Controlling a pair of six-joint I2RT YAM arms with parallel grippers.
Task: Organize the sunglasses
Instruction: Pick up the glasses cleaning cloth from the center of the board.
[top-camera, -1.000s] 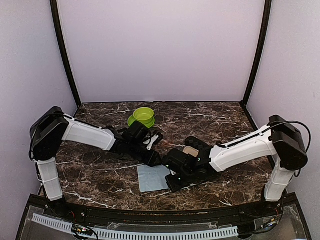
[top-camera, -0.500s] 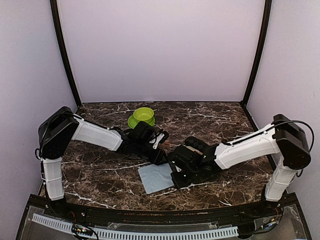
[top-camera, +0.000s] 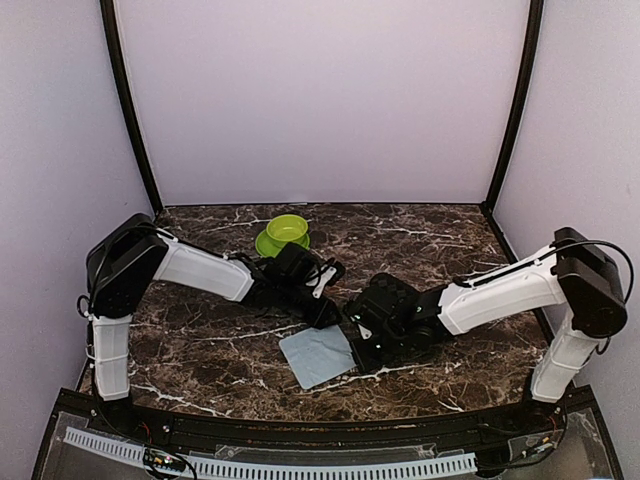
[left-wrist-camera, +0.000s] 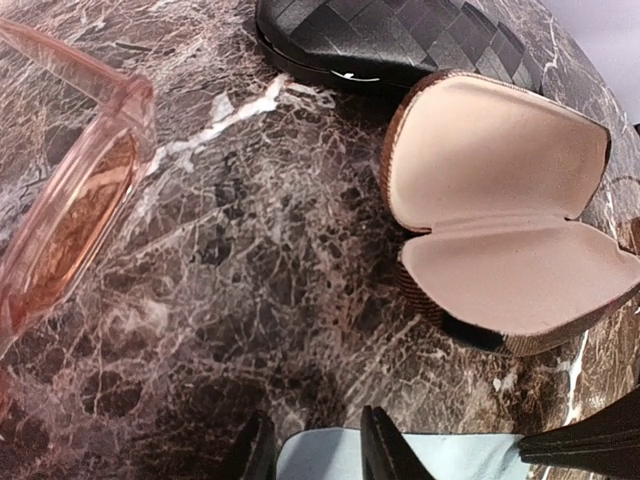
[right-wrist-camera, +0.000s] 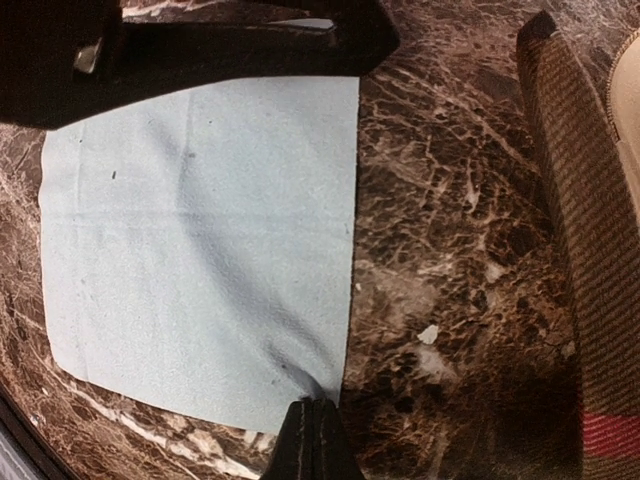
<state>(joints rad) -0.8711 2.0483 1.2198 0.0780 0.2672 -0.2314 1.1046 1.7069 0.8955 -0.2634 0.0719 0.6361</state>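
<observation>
One pair of sunglasses shows, and only in the left wrist view. It lies on the marble desk at the far left of that view, cut off by the picture's edge. A stretch of bare stone separates it from the open striped case. The frame is translucent pink plastic, thick at the rim, with a rosy-brown lens. One arm runs off toward the upper left, so whether it is folded cannot be told. No second pair is visible in any view.

The pair should be light and fairly stiff, though the arms will flex at the hinges and the glossy plastic may slip between hard fingers. The lens scratches easily (the marble is no friend to it), so dragging is best avoided. The bridge or the thick upper rim looks like the safest hold, not the lens face or a thin arm tip.

The case gapes with its beige lining up, ready to receive the pair. The black case lies shut just behind it.

Neither arm is on the glasses. The left pincer hangs with its fingers apart over the far edge of the blue cloth, clamping nothing that shows. The right pincer is closed, pinching that cloth's edge near a corner, where a crease runs to its tips.
</observation>
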